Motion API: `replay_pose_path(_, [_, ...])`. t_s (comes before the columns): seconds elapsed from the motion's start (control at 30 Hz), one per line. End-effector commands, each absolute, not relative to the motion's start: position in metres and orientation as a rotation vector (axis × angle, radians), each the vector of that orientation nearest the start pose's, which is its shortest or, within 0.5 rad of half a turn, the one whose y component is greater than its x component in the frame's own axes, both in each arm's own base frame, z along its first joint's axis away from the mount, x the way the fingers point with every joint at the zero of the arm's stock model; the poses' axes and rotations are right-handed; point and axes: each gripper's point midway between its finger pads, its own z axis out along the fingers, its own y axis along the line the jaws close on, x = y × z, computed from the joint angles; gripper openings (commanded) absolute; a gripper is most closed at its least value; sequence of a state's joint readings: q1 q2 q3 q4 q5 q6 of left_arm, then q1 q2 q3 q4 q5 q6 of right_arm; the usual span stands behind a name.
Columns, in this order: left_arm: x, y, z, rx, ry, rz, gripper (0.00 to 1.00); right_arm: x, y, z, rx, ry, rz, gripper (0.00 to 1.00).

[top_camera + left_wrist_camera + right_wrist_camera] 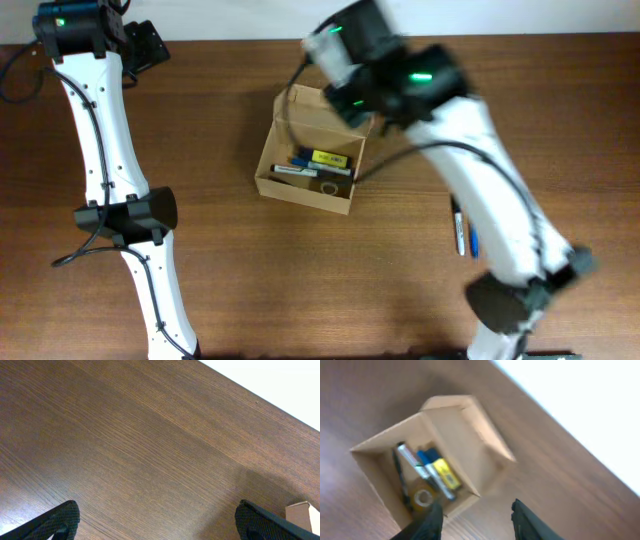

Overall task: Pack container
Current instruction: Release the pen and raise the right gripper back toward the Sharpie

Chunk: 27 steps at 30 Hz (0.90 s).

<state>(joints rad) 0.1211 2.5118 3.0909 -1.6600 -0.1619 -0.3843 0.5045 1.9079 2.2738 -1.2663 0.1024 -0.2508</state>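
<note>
Dark fingers (427, 522) of my right hand (477, 520) sit closest to the lens, along the bottom edge of the right wrist view. They are spread apart with nothing between them, and they hang above the container's far right corner.

Beneath everything lies the brown wooden surface (220, 280). My right arm (490, 200) reaches across it from the near right edge, its wrist above the far right corner of the container. My left arm (100, 130) stretches up the left side, well apart from the box. My left hand (160, 522) is at the far left corner, fingers wide and empty over bare wood. One tan corner of the box shows at the right edge of its wrist view.

At the middle of the surface stands the container (300, 190), a tan cardboard box with its lid flap (310, 108) raised on the far side.

Inside it lie a silver-barrelled pen (295, 171), a yellow piece (328, 158), a blue piece (300, 158) and a small ring-shaped thing (328, 186), all too blurred to name further.

Outside the box, just beside my right arm, two pens (458, 230) lie side by side on the surface.
</note>
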Motion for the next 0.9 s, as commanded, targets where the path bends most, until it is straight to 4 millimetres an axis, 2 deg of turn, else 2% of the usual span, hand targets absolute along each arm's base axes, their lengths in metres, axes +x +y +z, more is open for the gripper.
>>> replay_pose_path(0.0, [0.511, 0.095, 0.240, -0.705, 2.535, 0.142, 1.00, 0.420, 0.137, 0.359, -0.532, 2.309, -0.064, 0.44])
replay_pose_path(0.03, [0.511, 0.095, 0.240, -0.704, 2.535, 0.142, 1.00, 0.422, 0.095, 0.368, -0.391, 2.329, -0.092, 0.44])
replay_pose_path(0.13, [0.511, 0.095, 0.240, -0.705, 2.535, 0.142, 1.00, 0.418, 0.039, 0.357, -0.186, 2.423, -0.119, 0.44])
replay_pose_path(0.2, [0.511, 0.095, 0.240, -0.705, 2.535, 0.142, 1.00, 0.410, 0.015, 0.334, -0.112, 2.525, -0.095, 0.44])
replay_pose_path(0.3, [0.511, 0.095, 0.240, -0.704, 2.535, 0.142, 1.00, 0.395, -0.003, 0.288, -0.057, 2.709, -0.051, 0.43])
replay_pose_path(0.47, [0.511, 0.095, 0.240, -0.705, 2.535, 0.142, 1.00, 0.372, -0.007, 0.214, -0.048, 2.931, -0.050, 0.42])
replay_pose_path(0.57, [0.511, 0.095, 0.240, -0.704, 2.535, 0.142, 1.00, 0.353, -0.002, 0.162, -0.056, 3.057, -0.006, 0.42])
replay_pose_path(0.7, [0.511, 0.095, 0.240, -0.704, 2.535, 0.142, 1.00, 0.333, 0.006, 0.101, -0.056, 3.141, 0.073, 0.42])
replay_pose_path(0.8, [0.511, 0.095, 0.240, -0.705, 2.535, 0.142, 1.00, 0.317, 0.012, 0.063, -0.049, 3.181, 0.127, 0.42])
replay_pose_path(0.87, [0.511, 0.095, 0.240, -0.705, 2.535, 0.142, 1.00, 0.311, 0.012, 0.048, -0.019, 3.187, 0.128, 0.42])
